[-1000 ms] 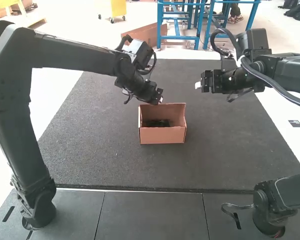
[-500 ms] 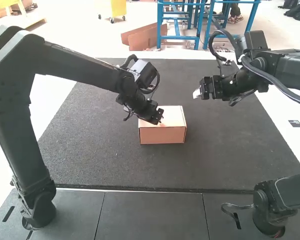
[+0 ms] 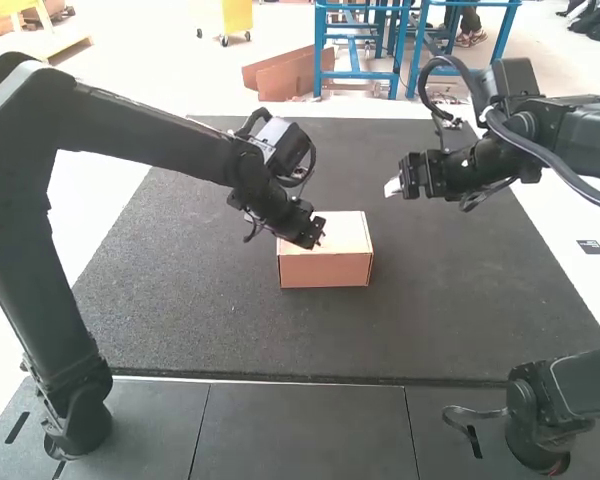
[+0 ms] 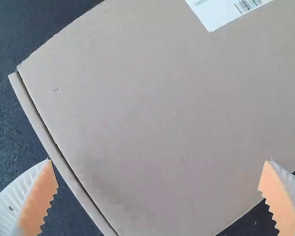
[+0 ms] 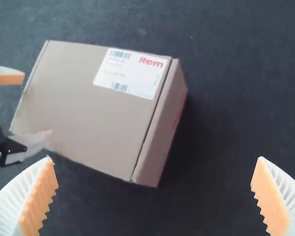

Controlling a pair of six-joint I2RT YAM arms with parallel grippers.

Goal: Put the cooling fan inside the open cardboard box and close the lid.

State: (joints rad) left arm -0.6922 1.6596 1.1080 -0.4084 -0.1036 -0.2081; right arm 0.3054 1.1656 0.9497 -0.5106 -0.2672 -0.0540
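TABLETOP, SEEN FROM ABOVE: A dark, coarse-grained mat (image 3: 180,300) lies spread flat across the middle of a pale table (image 3: 105,190), which shows as a bare margin at 9 o'clock and 3 o'clock. A small black tag (image 3: 591,246) with pale markings rests on that margin at 3 o'clock, just off the mat's edge. At 6 o'clock, dark grey panels (image 3: 300,430) divided by thin seams line the near side, with short slots (image 3: 15,428) cut in at 7 o'clock.
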